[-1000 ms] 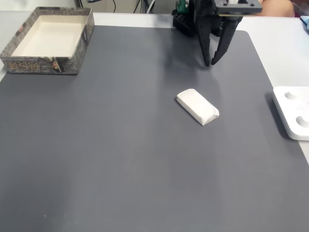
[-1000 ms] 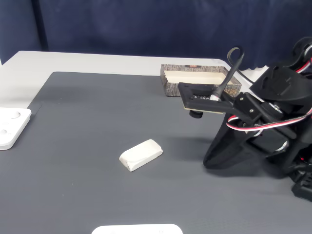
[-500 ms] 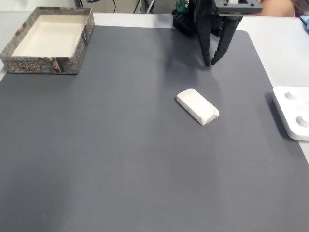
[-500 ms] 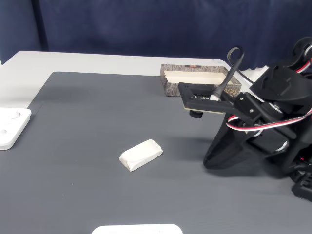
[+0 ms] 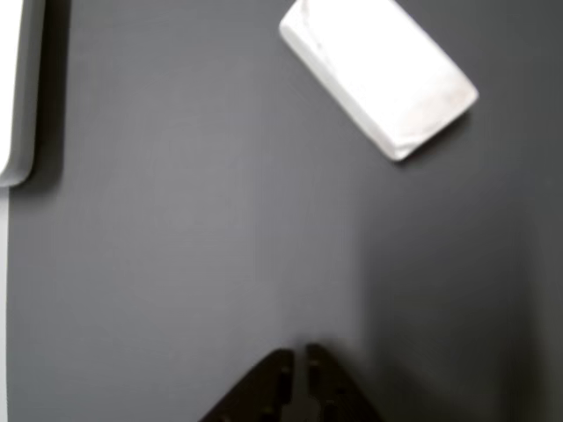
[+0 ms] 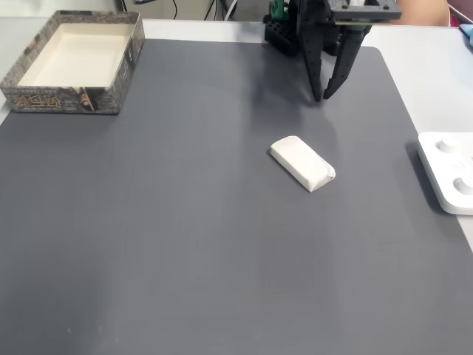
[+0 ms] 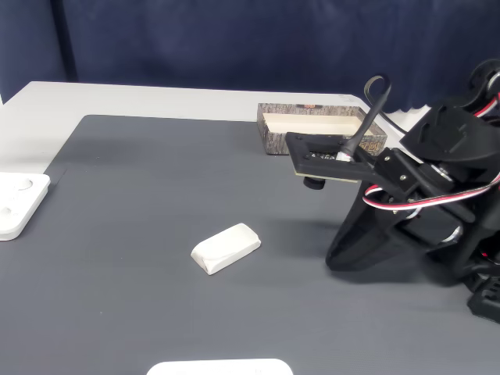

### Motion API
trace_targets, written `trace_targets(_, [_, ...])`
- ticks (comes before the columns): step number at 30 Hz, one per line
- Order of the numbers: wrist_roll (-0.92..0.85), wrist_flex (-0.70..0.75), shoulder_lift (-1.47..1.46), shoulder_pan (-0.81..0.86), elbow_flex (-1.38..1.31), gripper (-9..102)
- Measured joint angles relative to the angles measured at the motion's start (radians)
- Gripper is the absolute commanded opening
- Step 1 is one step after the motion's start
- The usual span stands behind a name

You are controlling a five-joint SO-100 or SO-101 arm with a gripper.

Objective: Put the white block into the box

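The white block lies flat and at an angle on the dark grey mat, near its middle, with nothing touching it. It also appears at the top right of the other view as the white block and in a fixed view as the white block. My gripper hangs over the mat's far edge, behind the block and well apart from it, tips pointing down. Its fingertips nearly touch, shut and holding nothing. The box stands open-topped at the mat's far left corner; from the side the box sits behind the arm.
A flat white device rests beside the mat's right edge, seen as the device from the side. Another white object shows at the bottom edge. The arm's base and cables stand at the right. The grey mat spans from block to box.
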Motion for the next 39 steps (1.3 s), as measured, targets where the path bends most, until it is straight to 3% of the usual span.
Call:
trace_targets(31, [-0.008, -0.009, -0.009, 0.0, -0.008, -2])
trace_targets(39, [0.002, -0.015, -0.235, 0.044, -0.114, -2])
